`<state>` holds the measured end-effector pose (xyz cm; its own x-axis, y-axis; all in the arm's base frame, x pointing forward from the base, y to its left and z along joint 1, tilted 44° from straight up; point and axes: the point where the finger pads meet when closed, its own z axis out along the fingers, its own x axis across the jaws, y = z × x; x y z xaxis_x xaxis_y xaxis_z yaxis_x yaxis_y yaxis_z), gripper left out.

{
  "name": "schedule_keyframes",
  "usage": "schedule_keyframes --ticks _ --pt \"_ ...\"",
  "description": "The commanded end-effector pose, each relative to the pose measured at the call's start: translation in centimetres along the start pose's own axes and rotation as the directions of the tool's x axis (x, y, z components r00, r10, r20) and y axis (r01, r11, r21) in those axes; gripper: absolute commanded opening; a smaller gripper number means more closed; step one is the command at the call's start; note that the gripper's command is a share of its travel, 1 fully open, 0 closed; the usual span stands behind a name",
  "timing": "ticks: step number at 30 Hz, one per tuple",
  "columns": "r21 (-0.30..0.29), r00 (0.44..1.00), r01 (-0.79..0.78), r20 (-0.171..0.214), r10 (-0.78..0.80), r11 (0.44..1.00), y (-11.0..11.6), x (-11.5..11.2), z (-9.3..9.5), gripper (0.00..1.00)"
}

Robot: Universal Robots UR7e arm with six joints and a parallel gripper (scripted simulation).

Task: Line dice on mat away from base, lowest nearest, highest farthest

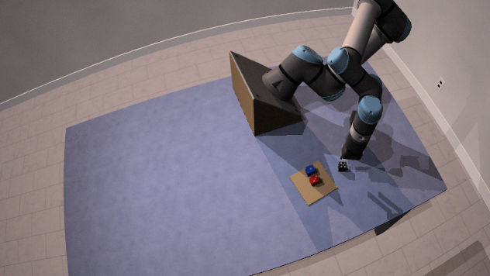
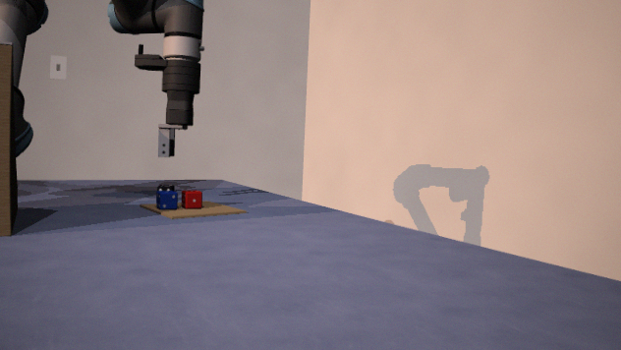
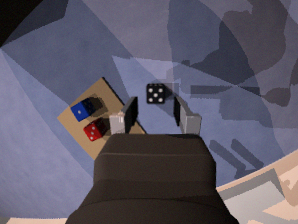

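The tan mat (image 1: 310, 197) (image 2: 213, 211) (image 3: 73, 125) lies flat. A blue die (image 1: 310, 170) (image 2: 167, 200) (image 3: 80, 111) rests on it, one pip on top. A red die (image 1: 315, 180) (image 2: 192, 200) (image 3: 92, 131) rests close beside the blue one, farther from the base, with what looks like three pips on top. A black die (image 1: 342, 167) (image 2: 166, 187) (image 3: 155, 94) stands off the mat on the table, several pips on top; the blue die partly hides it in the exterior view. My gripper (image 2: 167, 155) (image 3: 155, 105) is open and empty, a short way above the table; the black die shows between and just beyond its fingers in the wrist view.
The blue-grey table top (image 1: 155, 174) (image 2: 295, 275) carries everything. A wedge-shaped base block (image 1: 271, 116) (image 2: 6, 147) stands behind the mat, under the robot's base. The table's edge (image 1: 350, 241) runs beyond the mat on the side away from the base. Arm shadows cross the table near the black die.
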<state>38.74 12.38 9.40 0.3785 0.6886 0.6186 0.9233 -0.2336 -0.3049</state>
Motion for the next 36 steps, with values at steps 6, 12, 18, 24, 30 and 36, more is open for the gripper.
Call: schedule_keyframes --ticks 6,12,18,24,30,36 --pt "-0.001 1.0 0.0 0.0 0.0 1.0 0.0 0.0 0.0 0.87" --pt "-0.001 1.0 0.0 0.0 0.0 1.0 0.0 0.0 0.2 0.87" --pt "0.0 1.0 0.0 0.001 0.0 1.0 0.0 0.0 0.5 0.87" --pt "0.0 1.0 0.0 0.001 0.0 1.0 0.0 0.0 1.1 0.87" --pt "0.0 1.0 0.0 0.001 0.0 1.0 0.0 0.0 2.0 0.87" --pt "0.0 1.0 0.0 0.001 0.0 1.0 0.0 0.0 2.6 0.87"
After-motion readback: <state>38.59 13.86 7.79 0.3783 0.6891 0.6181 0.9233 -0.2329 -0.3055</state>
